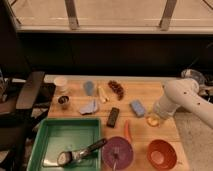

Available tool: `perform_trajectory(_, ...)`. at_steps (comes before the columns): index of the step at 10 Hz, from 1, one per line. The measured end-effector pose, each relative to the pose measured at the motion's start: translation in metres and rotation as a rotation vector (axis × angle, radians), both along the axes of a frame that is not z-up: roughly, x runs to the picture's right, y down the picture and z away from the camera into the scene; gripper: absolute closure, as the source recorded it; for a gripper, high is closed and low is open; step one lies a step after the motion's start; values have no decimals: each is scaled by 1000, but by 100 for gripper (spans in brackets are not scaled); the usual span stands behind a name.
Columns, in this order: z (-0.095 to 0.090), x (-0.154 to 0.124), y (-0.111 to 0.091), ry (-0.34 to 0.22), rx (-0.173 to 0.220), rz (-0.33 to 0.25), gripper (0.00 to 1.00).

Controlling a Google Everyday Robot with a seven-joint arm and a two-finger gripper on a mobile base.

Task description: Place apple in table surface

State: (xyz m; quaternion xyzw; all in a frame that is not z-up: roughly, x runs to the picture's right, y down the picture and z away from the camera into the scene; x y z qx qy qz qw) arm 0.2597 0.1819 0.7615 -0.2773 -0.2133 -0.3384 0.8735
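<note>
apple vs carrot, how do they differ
The apple is small, round and pale yellow; the carrot is long, thin and orange. The apple is up at the tool's tip, over the table's right side, while the carrot lies free, further left, just behind the purple bowl. Only the carrot rests on the wooden table surface.
</note>
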Motion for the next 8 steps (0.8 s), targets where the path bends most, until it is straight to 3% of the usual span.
perform_trajectory(4,29,-6,24,-4,-80,14,73)
perform_trajectory(8,36,-4,29,10,-123,25,32)
